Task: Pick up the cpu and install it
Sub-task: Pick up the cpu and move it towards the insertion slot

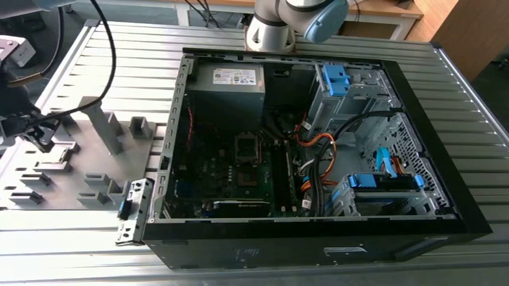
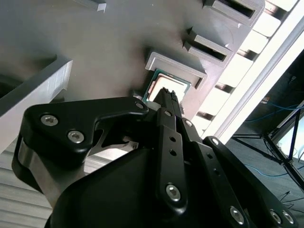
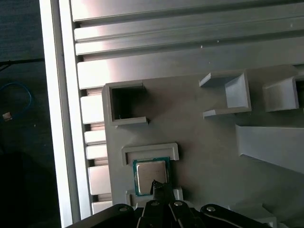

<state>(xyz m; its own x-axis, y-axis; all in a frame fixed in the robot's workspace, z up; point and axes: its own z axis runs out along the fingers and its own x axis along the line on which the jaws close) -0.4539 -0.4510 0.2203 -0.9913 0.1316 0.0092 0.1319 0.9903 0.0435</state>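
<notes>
The ribbed metal surface (image 1: 461,89) carries the big dark case (image 1: 238,253), lid off. At the exterior view's left of it, just beside it, lies my grey tray (image 1: 87,158) of blocks and pockets. I am over the tray, well apart from the case.

What matters is how the cpu (image 3: 150,173) lies from my fingers (image 3: 157,189). It is straight ahead of the tips, just beyond them along my own pointing line. In both wrist views the tips overlap the cpu's edge that is away from the pocket's raised lip (image 3: 149,151). I cannot tell whether they touch it or hang just above. My fingers are drawn narrow, tips together with no gap that I can see, and nothing is clamped between them.

The cpu is square, so it has no long axis to line up with. Its sides run parallel to the lip and the tray's edge. It lies flat in its pocket, a thin chip with a pale silvery top that catches the light and a dark green rim all round.
</notes>
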